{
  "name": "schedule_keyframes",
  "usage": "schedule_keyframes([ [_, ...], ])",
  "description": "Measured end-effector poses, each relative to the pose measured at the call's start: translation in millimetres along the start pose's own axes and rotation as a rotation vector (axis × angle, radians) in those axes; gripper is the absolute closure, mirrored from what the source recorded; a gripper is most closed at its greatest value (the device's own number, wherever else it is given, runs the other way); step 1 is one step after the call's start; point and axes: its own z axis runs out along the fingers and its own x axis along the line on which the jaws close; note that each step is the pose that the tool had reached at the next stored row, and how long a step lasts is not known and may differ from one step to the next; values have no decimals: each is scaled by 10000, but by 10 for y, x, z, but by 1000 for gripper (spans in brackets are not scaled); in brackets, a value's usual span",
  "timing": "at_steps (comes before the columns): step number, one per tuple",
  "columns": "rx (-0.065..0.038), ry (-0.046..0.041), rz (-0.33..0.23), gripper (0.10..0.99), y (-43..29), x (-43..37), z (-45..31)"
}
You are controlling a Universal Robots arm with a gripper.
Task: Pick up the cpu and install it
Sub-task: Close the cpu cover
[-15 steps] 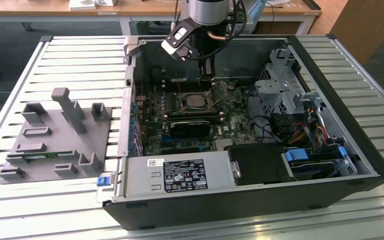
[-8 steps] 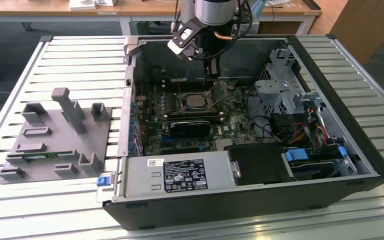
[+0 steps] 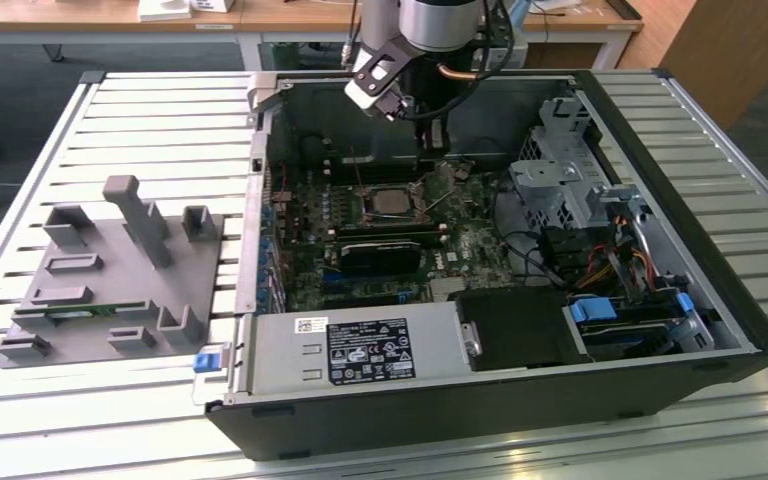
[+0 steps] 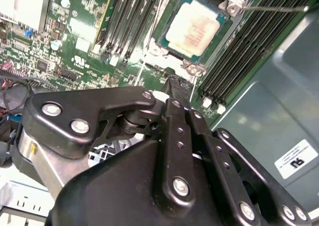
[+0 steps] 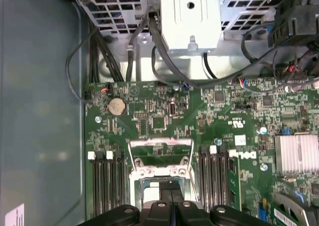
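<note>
**cpu (image 4: 192,29) sitting in the socket, gripper (image 4: 175,85) pinched shut on nothing**

From my end the fingers look pressed together with nothing between them, hanging just over the socket, which sits between the two banks of memory slots on the motherboard (image 5: 159,111), toward the case's (image 3: 491,410) back wall. I'd treat the chip as light, thin, stiff, slick on its metal lid and delicate underneath, so take it by opposite edges and keep it flat. The second wrist view gives me the silver lid and the lever (image 4: 271,8). The first wrist view gives me the load plate (image 5: 160,159) flipped open.
</note>
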Motion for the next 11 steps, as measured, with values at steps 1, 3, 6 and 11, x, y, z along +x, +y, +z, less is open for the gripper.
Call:
schedule_keyframes([
  [1, 4, 1, 0, 980, 18, 1, 3],
  [3, 11, -1, -1, 980, 54, 3, 7],
  [6, 20, -2, -1, 980, 105, 6, 13],
  [11, 20, -1, 0, 980, 151, 8, 21],
])
